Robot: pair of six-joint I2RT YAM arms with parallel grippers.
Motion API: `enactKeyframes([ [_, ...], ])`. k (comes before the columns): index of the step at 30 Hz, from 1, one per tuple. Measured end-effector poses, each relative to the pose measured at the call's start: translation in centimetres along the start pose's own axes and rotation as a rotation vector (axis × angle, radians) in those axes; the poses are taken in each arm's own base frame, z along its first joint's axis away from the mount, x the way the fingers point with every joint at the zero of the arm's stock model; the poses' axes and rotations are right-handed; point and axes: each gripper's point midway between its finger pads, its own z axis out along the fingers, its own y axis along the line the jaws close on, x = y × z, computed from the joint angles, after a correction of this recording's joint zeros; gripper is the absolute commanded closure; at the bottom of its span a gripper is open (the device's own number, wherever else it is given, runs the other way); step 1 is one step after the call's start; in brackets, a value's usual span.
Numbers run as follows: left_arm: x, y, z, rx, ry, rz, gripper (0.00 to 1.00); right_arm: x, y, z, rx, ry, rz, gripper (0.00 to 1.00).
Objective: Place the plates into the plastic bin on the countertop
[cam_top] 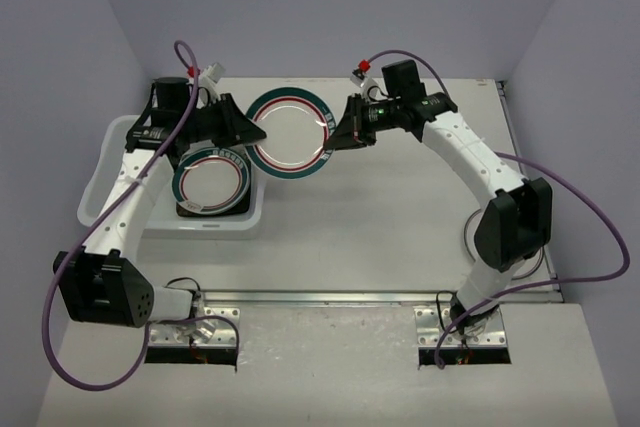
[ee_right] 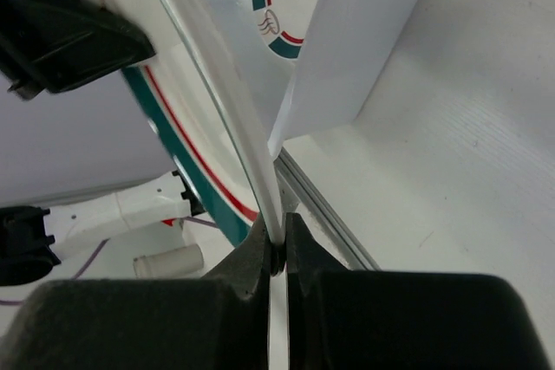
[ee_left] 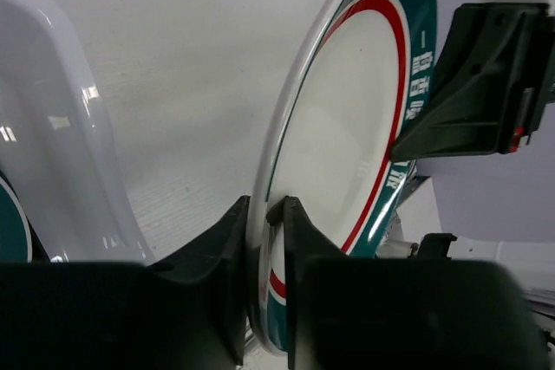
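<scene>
A teal-rimmed plate (cam_top: 288,139) hangs between the two arms over the far part of the countertop (cam_top: 400,237), gripped at opposite edges. The left gripper (cam_top: 250,134) is closed down to the thickness of the rim on the plate's left edge; in the left wrist view its fingers (ee_left: 227,249) sit one on each face of the rim. The right gripper (cam_top: 334,127) pinches the right edge the same way, its fingers (ee_right: 253,257) nearly meeting around the thin rim. From above the plate lies roughly level and looks raised off the surface.

The plastic bin (cam_top: 100,192) stands at the left. The held plate's left edge reaches over the bin's far right corner, while most of the plate lies outside the rim. Inside, a second round plate (cam_top: 212,179) rests on a black square plate (cam_top: 188,210), filling the right half up against the near and right walls. The left arm crosses over the bin's left half and hides much of it. A metal rail (cam_top: 330,297) runs along the near edge, well apart from the plate
</scene>
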Motion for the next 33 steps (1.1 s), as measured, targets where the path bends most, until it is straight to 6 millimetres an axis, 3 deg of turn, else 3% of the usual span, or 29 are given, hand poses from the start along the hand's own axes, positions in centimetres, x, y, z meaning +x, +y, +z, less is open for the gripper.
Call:
enactKeyframes([
  [1, 0.0, -0.7, -0.3, 0.024, -0.003, -0.003, 1.0, 0.3, -0.5, 0.0, 0.009, 0.007, 0.007, 0.78],
  [3, 0.0, -1.5, -0.9, 0.03, -0.015, 0.012, 1.0, 1.0, -1.0, 0.1, 0.002, 0.028, 0.029, 0.24],
  [4, 0.1, -1.7, -1.1, 0.025, -0.021, 0.012, 1.0, 1.2, -1.0, 0.0, -0.003, 0.034, 0.034, 0.01],
  [7, -0.3, -0.2, -1.8, -0.081, -0.077, -0.025, 1.0, 2.3, -0.4, -0.8, -0.007, 0.036, 0.019, 0.01],
  [10, -0.1, 2.9, -3.1, -0.235, -0.166, -0.165, 1.0, 3.0, -0.1, -2.2, 0.029, 0.003, 0.004, 0.01],
  [17, 3.9, 11.2, -10.2, -0.581, -0.407, -0.589, 1.0, 3.8, -4.8, -6.1, 0.27, -0.097, 0.017, 0.01],
  [21, 4.8, 13.0, -12.5, -0.728, -0.499, -0.687, 1.0, 6.3, -7.2, -6.9, 0.348, -0.068, 0.043, 0.01],
  [26, 4.8, 15.4, -12.3, -0.809, -0.534, -0.734, 1.0, 7.7, -7.9, -7.1, 0.371, -0.041, 0.055, 0.01],
  [33, 6.1, 19.6, -9.3, -0.889, -0.477, -0.822, 1.0, 7.9, -7.3, -8.0, 0.363, -0.061, 0.015, 0.01],
])
